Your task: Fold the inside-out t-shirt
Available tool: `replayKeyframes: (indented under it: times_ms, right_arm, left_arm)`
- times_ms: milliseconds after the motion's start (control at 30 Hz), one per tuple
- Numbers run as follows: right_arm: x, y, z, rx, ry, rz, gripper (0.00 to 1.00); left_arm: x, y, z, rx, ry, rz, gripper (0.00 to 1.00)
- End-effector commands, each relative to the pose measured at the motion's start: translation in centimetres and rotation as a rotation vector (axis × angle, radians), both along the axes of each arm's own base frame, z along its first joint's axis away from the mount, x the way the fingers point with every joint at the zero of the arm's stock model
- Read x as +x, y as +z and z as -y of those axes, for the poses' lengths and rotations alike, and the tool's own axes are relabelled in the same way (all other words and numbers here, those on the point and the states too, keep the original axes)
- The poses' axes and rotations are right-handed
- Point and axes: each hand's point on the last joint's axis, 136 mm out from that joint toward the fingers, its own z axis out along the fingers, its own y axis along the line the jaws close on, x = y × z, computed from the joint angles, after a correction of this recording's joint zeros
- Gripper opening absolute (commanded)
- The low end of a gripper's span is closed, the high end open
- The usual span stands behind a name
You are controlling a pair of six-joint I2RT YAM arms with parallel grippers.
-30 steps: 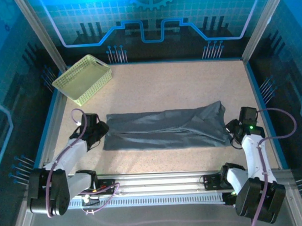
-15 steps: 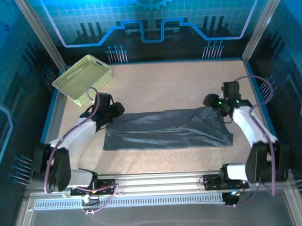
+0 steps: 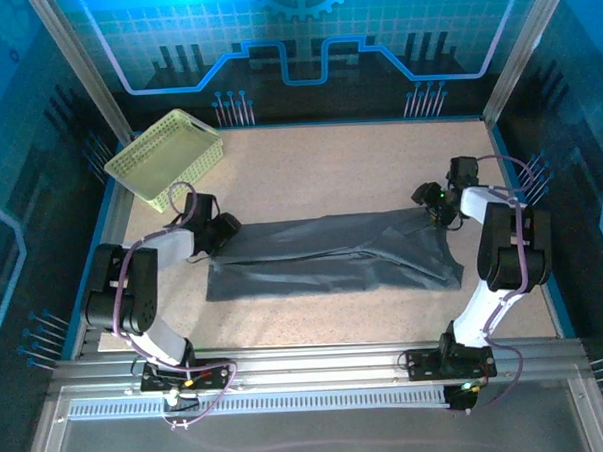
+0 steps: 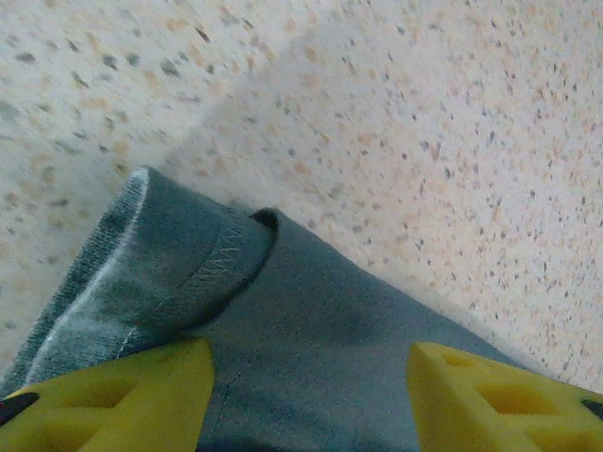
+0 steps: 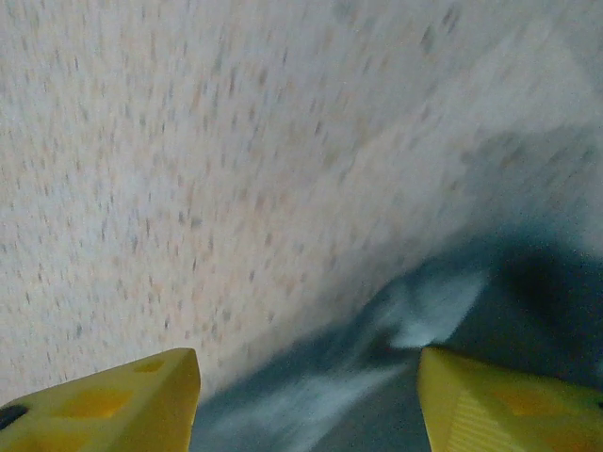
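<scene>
- The speckled surface (image 3: 329, 165) carries everything; the two arms reach out over it from the near edge, one toward each side
- The inside-out t-shirt (image 3: 323, 255) lies flat across the middle of the surface as a long, narrow band; its long axis runs left to right, roughly along the near edge, and its right end sits slightly farther back than its left
- The pale lattice basket (image 3: 165, 157) stands in the far left corner, well apart from the cloth and out of the way
- The left tool (image 3: 220, 233) sits at the far left corner of the band and the right tool (image 3: 428, 202) at the far right corner; each arm is the nearer one for its own end, and from each tool the body of the shirt stretches inward and toward the near side
- In the left wrist view the yellow fingers (image 4: 122, 395) stand wide apart over a stitched, rolled hem (image 4: 212, 268); nothing is pinched
- In the right wrist view, which is blurred, the fingers (image 5: 104, 405) are likewise spread wide with a pale fold of cloth between them, not clamped; my judgement is that the coming move turns on both far corners being caught together, so the band can fold across its long axis
</scene>
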Motion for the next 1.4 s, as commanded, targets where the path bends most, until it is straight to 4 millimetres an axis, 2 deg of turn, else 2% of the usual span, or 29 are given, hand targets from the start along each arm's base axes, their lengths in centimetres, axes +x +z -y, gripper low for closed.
replayKeyframes:
  times_ms: [0, 100, 233, 333, 400, 467, 600, 700, 800, 867, 967, 1100, 1233, 1300, 1367]
  right_arm:
    - [1.6, 1.2, 1.3, -0.023, -0.016, 0.046, 0.65]
    - [2.3, 3.5, 0.8, -0.024, 0.033, 0.090, 0.66]
    - [0.8, 6.4, -0.4, -0.099, 0.088, 0.097, 0.68]
    - [-1.6, 6.9, -3.1, -0.109, 0.159, 0.068, 0.68]
    - [-3.5, 6.7, -5.3, -0.118, 0.222, 0.049, 0.68]
    - [-5.4, 6.1, -7.0, -0.108, 0.261, 0.025, 0.68]
    - [-8.2, 4.1, -8.3, -0.041, 0.278, -0.019, 0.68]
    - [-10.1, 1.9, -7.6, -0.041, 0.238, -0.099, 0.68]
    - [-11.6, -0.1, -5.5, -0.056, 0.149, -0.181, 0.69]
    - [-12.3, -0.8, -3.8, -0.068, 0.097, -0.211, 0.69]
    - [-12.8, -0.8, -1.9, -0.069, 0.041, -0.219, 0.71]
    - [-12.8, 1.0, -1.0, -0.104, 0.046, -0.189, 0.76]
    - [-12.9, 2.9, -0.3, -0.173, 0.073, -0.157, 0.90]
    - [-13.2, 3.0, -0.1, -0.190, 0.086, -0.167, 0.98]
    - [-13.4, 2.4, 0.0, -0.208, 0.091, -0.204, 1.00]
  left_arm:
    - [-1.1, -1.9, -1.4, -0.022, 0.061, -0.054, 0.59]
    - [-0.5, -0.8, -1.1, -0.038, 0.044, -0.023, 0.59]
    - [0.4, 2.2, 0.6, -0.065, -0.049, 0.023, 0.65]
    - [-0.5, 4.3, 1.3, -0.015, -0.088, 0.032, 0.68]
    - [-1.5, 4.8, 1.7, -0.001, -0.100, 0.032, 0.70]
    - [-2.8, 4.3, 2.5, -0.024, -0.114, 0.017, 0.70]
    - [-5.0, 3.0, 3.5, -0.045, -0.135, -0.005, 0.70]
    - [-6.7, 1.4, 2.8, -0.022, -0.113, -0.051, 0.70]
    - [-8.3, -0.4, 1.7, 0.011, -0.082, -0.098, 0.71]
    - [-9.0, -1.5, 0.8, 0.011, -0.054, -0.130, 0.71]
    - [-9.2, -2.1, -0.6, 0.001, -0.018, -0.140, 0.71]
    - [-8.5, -1.1, -1.4, 0.012, -0.023, -0.116, 0.72]
    - [-7.4, 1.2, -1.3, 0.027, -0.066, -0.072, 0.77]
    - [-7.2, 2.3, -1.4, 0.040, -0.070, -0.055, 0.78]
    - [-7.2, 3.3, -1.5, 0.054, -0.068, -0.037, 0.78]
